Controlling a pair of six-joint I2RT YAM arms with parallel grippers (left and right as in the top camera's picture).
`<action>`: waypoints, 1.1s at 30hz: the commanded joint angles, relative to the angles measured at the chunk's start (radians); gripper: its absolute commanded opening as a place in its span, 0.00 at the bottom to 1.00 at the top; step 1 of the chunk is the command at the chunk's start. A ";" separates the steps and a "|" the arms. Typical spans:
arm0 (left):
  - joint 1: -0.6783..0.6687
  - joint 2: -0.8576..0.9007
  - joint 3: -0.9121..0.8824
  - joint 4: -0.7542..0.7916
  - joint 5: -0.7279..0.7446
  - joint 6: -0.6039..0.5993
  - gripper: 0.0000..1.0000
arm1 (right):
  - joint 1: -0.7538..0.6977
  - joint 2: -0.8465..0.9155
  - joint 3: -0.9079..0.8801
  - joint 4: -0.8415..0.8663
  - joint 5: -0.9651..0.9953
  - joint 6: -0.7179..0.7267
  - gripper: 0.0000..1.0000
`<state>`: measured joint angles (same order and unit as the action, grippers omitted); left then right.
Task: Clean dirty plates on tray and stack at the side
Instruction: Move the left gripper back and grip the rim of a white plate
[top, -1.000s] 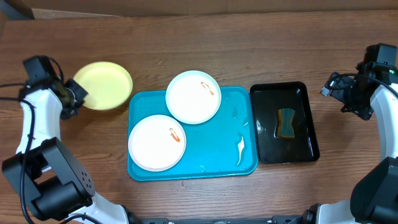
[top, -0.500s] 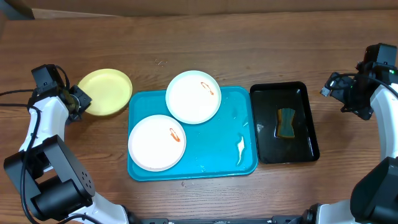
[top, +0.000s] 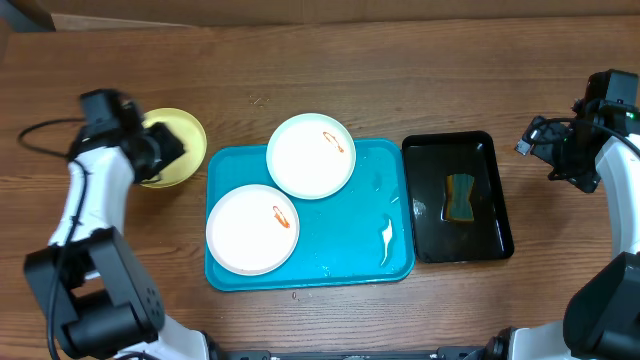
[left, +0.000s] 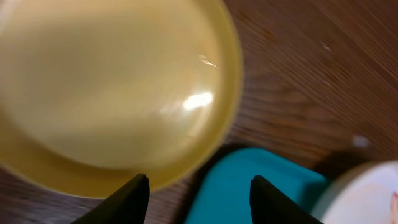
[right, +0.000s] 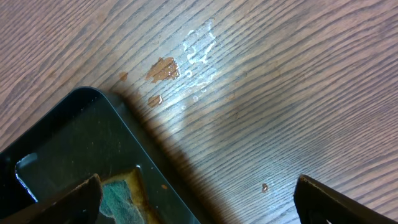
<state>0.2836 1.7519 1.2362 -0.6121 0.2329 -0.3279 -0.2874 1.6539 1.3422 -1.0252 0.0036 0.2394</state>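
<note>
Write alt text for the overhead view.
Two white plates, each with an orange smear, sit on a blue tray on a wooden table. A yellow plate lies left of it, under the left tool; a black tray with a sponge sits right.

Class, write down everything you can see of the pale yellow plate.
The pale yellow plate is round, shallow, glossy, plastic-looking, with a raised rim. No orange smear shows on its visible part. It lies flat, right way up, on the wooden table, beside the far left corner of the turquoise tray, outside it. The left arm hides its left edge from overhead; the left end effector stands open above it, gripping nothing.
</note>
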 joint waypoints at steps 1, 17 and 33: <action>-0.113 -0.039 0.026 -0.041 0.038 0.029 0.53 | -0.003 -0.018 0.006 0.002 -0.006 0.003 1.00; -0.476 0.089 0.021 -0.039 -0.174 0.017 0.49 | -0.003 -0.018 0.006 0.002 -0.006 0.003 1.00; -0.496 0.155 0.021 -0.006 -0.200 0.010 0.31 | -0.003 -0.018 0.006 0.002 -0.006 0.003 1.00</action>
<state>-0.2001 1.8687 1.2442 -0.6239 0.0471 -0.3149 -0.2874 1.6539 1.3422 -1.0252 0.0036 0.2390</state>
